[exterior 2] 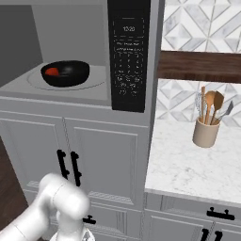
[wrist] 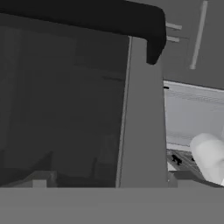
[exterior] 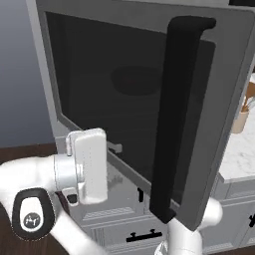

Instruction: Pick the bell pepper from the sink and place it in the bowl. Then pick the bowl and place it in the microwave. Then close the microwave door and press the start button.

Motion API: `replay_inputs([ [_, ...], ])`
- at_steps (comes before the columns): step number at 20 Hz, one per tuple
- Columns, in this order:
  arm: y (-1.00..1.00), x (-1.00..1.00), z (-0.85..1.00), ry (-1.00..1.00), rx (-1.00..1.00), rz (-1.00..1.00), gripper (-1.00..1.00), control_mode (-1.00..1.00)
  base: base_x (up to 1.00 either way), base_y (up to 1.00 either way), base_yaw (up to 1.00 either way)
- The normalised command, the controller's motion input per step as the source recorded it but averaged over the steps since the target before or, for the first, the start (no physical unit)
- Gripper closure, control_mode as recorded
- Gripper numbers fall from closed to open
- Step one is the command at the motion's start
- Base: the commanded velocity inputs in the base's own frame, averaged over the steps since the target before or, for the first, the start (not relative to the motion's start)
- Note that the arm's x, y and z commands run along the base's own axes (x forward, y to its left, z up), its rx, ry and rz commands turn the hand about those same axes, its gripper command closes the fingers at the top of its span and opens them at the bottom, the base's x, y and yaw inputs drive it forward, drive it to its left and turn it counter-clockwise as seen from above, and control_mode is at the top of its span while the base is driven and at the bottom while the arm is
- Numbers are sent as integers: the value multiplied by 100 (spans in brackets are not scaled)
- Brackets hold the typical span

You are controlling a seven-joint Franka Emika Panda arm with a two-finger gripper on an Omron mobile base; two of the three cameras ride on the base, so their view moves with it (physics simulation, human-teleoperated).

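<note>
The microwave point(exterior 2: 94, 28) stands open. On its turntable sits the black bowl point(exterior 2: 70, 75) with the red bell pepper point(exterior 2: 53, 71) inside. The black control panel point(exterior 2: 127, 56) is to the right of the cavity. The microwave door point(exterior: 124, 89) swings out toward me, its dark window and black bar handle point(exterior: 174, 119) facing the left base camera. My gripper point(exterior: 113, 159) is at the door's lower left, pointing at the outer face, open and holding nothing. In the hand view, the door frame point(wrist: 140, 131) and handle point(wrist: 87, 17) are very close. The sink is out of view.
Grey cabinet doors with black handles point(exterior 2: 66, 164) stand below the microwave. A marble counter point(exterior 2: 188, 160) to the right carries a beige utensil holder point(exterior 2: 206, 132) with wooden spoons. A dark wood shelf point(exterior 2: 202, 66) hangs above it.
</note>
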Motion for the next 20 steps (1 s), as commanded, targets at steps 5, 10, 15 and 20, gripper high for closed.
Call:
replay_inputs([
  [5,-100,-5,19,-6,26,28,-100,-100,0,0,0],
  [10,-100,0,35,0,25,29,-100,-100,0,0,0],
  [15,-95,40,11,-3,24,42,-100,-100,0,0,0],
  [20,-57,94,0,-2,18,47,-100,-100,0,0,0],
])
